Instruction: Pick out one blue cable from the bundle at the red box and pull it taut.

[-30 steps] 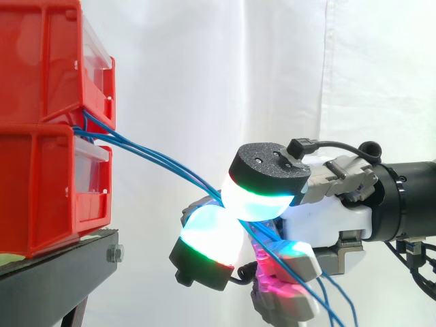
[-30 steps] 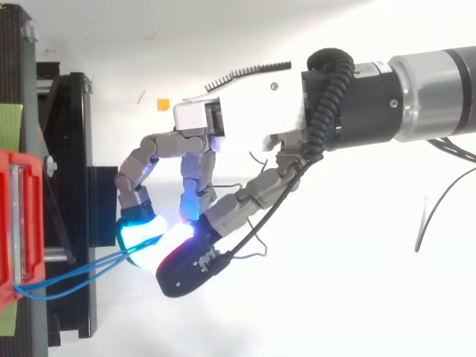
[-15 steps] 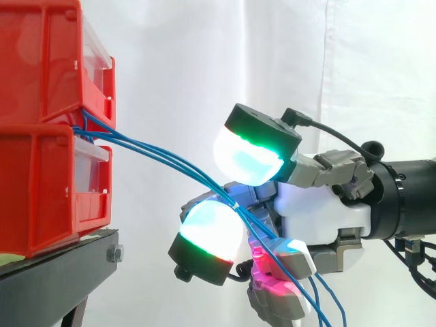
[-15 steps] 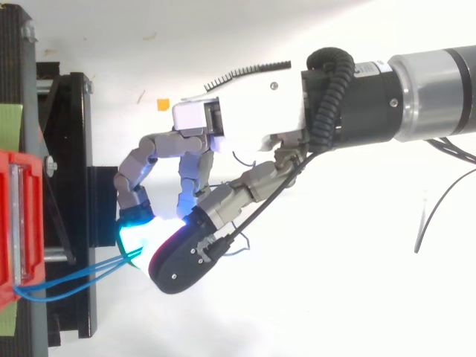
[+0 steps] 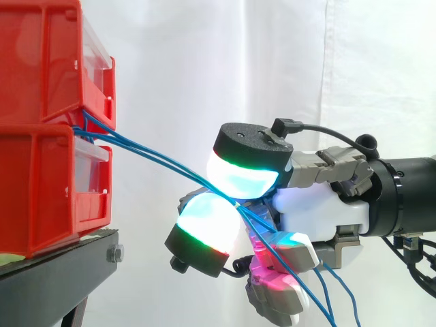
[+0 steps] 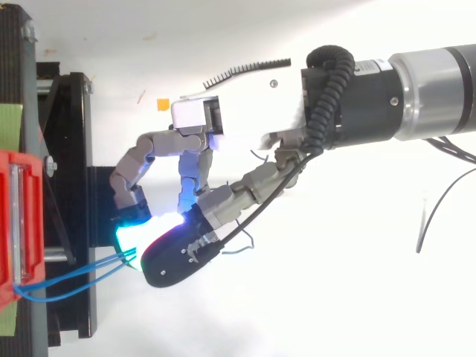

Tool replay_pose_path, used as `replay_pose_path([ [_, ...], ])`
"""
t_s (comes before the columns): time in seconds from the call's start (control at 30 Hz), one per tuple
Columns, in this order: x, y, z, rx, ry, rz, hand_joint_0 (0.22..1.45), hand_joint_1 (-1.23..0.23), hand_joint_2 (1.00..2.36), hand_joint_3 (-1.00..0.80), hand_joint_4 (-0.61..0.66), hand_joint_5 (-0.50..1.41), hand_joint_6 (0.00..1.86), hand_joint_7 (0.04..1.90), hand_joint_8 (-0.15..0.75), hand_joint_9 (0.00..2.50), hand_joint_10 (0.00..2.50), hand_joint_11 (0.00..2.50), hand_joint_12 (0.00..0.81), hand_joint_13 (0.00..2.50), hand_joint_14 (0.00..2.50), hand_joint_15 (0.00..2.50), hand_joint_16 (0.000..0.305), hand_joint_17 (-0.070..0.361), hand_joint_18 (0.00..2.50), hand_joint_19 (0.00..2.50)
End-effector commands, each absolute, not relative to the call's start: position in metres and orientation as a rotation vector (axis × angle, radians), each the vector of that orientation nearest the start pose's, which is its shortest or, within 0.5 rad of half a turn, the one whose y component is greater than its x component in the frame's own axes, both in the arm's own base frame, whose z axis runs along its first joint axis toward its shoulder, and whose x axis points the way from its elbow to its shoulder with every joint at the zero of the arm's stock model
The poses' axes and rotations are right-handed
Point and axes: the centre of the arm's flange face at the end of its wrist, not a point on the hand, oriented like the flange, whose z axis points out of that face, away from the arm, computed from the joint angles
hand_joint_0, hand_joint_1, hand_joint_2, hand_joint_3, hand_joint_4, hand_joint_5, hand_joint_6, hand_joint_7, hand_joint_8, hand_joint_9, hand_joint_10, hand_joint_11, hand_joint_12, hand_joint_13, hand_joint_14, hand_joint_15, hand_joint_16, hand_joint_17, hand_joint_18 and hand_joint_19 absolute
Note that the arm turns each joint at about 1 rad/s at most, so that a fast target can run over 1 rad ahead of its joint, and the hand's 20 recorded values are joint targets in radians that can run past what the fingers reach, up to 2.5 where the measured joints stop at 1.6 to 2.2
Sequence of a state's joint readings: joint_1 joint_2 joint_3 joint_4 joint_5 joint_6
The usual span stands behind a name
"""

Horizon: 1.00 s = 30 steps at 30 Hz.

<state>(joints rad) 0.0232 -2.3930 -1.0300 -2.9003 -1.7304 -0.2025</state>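
Several blue cables [image 5: 146, 152] run from the gap between the two stacked red bins [image 5: 41, 129] down and to the right into the hand [image 5: 320, 208]. Its curled fingers pinch them between glowing pads [image 5: 240, 176] (one above the strands, one below). Past the pinch, the cables hang loosely downward.

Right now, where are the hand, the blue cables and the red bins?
hand [image 5: 320, 208]: side view, on its white palm.
blue cables [image 5: 163, 161]: side view, mid-span, right of the bins.
red bins [image 5: 48, 197]: side view, on the lower bin's side wall.
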Motion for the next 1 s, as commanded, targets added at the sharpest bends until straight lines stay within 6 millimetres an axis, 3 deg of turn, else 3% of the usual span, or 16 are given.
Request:
replay_pose_path([
  [0.0,0.7847,-0.0995,0.2388,0.983,1.448,1.180,0.61,-0.78,1.02,-0.05,0.12,-0.13,0.90,0.96,0.387,1.34,0.02,0.76,0.471,1.23,0.02,0.63,0.066,0.148,1.04,0.81],
  [0.17,0.7850,-0.0982,0.2390,0.981,1.448,1.182,0.66,-0.82,1.02,-0.08,0.02,-0.14,0.92,0.99,0.359,1.31,0.02,0.79,0.436,1.19,0.02,0.65,0.059,0.133,0.98,0.82],
  [0.33,0.7849,-0.0982,0.2376,0.983,1.450,1.181,0.78,-0.87,1.02,-0.28,-0.13,-0.14,0.94,1.02,0.332,1.32,0.03,0.79,0.409,1.19,0.02,0.66,0.054,0.121,0.92,0.84],
  [0.53,0.7848,-0.0982,0.2388,0.982,1.449,1.181,0.83,-0.89,1.00,-0.45,-0.22,-0.13,0.95,1.06,0.315,1.37,0.03,0.81,0.400,1.20,0.02,0.66,0.051,0.114,0.91,0.84],
  [0.77,0.7847,-0.0983,0.2387,0.983,1.450,1.181,0.83,-0.90,1.00,-0.50,-0.22,-0.12,0.94,1.07,0.316,1.39,0.03,0.81,0.397,1.22,0.03,0.66,0.049,0.111,0.93,0.82],
  [0.97,0.7847,-0.0983,0.2387,0.983,1.450,1.181,0.74,-0.87,1.00,-0.49,-0.10,-0.10,0.92,1.04,0.326,1.45,0.03,0.78,0.402,1.25,0.02,0.66,0.051,0.114,0.99,0.80],
])
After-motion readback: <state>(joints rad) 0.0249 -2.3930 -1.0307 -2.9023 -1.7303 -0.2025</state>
